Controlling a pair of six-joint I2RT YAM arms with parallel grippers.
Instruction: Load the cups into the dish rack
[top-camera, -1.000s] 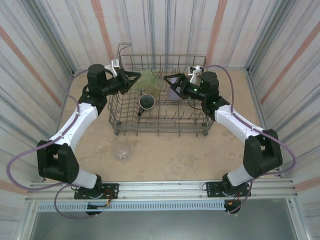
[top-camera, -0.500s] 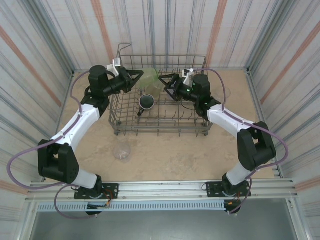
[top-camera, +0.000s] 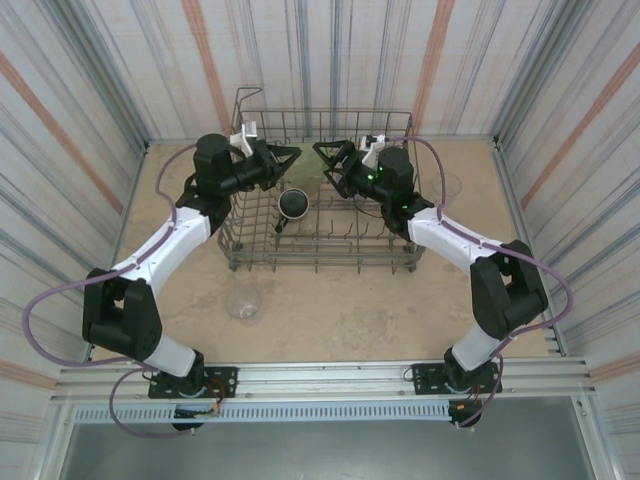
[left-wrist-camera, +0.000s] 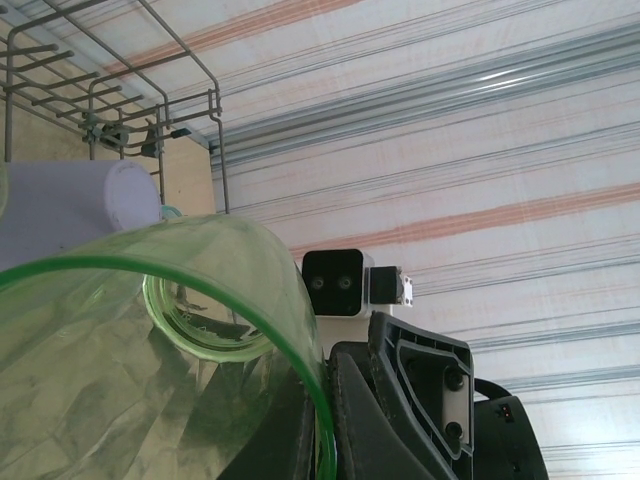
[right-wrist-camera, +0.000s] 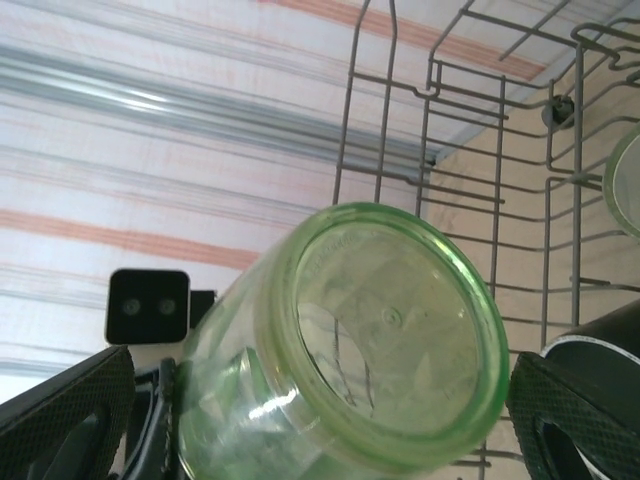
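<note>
My left gripper (top-camera: 290, 160) is shut on the bright green cup (top-camera: 305, 170), above the back of the grey wire dish rack (top-camera: 320, 262). In the left wrist view the cup's rim (left-wrist-camera: 300, 330) is pinched, one finger inside and one outside. My right gripper (top-camera: 325, 160) faces it, open. In the right wrist view the green cup's base (right-wrist-camera: 385, 335) sits between the wide-spread fingers (right-wrist-camera: 575, 415). A dark mug (top-camera: 292, 205) stands in the rack. A lavender cup (left-wrist-camera: 70, 205) lies beyond the green one. A clear cup (top-camera: 243, 300) stands on the table in front of the rack.
Tall rack wires (right-wrist-camera: 470, 150) rise close behind both grippers. The dark mug (right-wrist-camera: 600, 350) is just left of the right gripper's finger. Another faint clear cup (top-camera: 450, 185) stands on the table right of the rack. Striped walls close in the table.
My left gripper has carried the green cup rightwards over the rack. The right gripper has swung left to meet it, its fingers now either side of the cup's base.
</note>
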